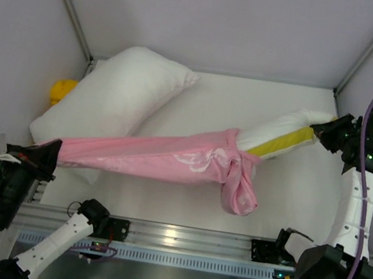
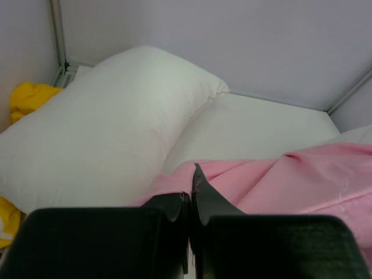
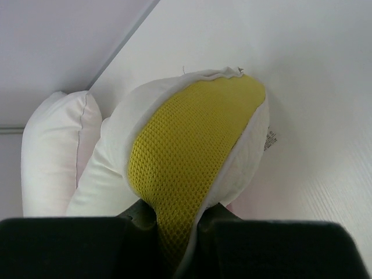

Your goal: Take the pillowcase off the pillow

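Overhead: white table (image 1: 263, 98), pale walls (image 1: 225, 19), metal corner posts (image 1: 70, 3); left gripper (image 1: 51, 151) pinches pillowcase (image 1: 156, 156) at far left, right gripper (image 1: 325, 130) clamps pillow (image 1: 278, 136) upper right.

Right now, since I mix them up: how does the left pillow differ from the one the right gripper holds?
The left pillow is all white; the right pillow has a yellow mesh band. The left pillow is bare; the right pillow is partly inside the pink pillowcase. No gripper holds the left pillow; the right gripper pinches the right pillow. Both have white fabric.
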